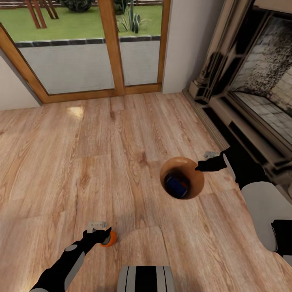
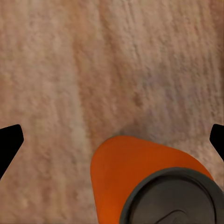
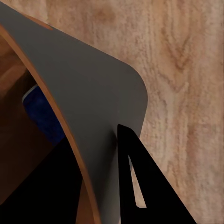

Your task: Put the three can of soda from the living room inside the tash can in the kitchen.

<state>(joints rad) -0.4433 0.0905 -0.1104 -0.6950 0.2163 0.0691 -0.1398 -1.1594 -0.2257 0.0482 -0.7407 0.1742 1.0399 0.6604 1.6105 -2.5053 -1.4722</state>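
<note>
Since the orange can point(image 1: 108, 238) is small and thin-walled, it is likely light, smooth and a bit slippery, and it may dent if squeezed too hard. It sits at the bottom of the head picture, left of the middle, at the tip of the left gripper point(image 1: 101, 234). In the left wrist picture the can point(image 2: 140, 172) stands between the two dark fingertips at the far left and far right edges, and they are wide apart and do not touch it, so that gripper is open. I would take hold around its round side, near the middle. Its dark top faces the wrist camera, so its long axis seems to run up from the floor point(image 1: 101, 154), maybe tilted a little.

Near the middle right of the head picture is the bin point(image 1: 182, 177), and the right gripper point(image 1: 199, 166) is at its rim. The right wrist picture shows a dark finger point(image 3: 140, 186) pressed against the bin wall point(image 3: 93, 107), so that gripper looks closed on the rim. It looks stiff and light. Its mouth points up toward the camera, tipped a bit. A blue can point(image 1: 177, 185) lies inside, on its side I think.
</note>
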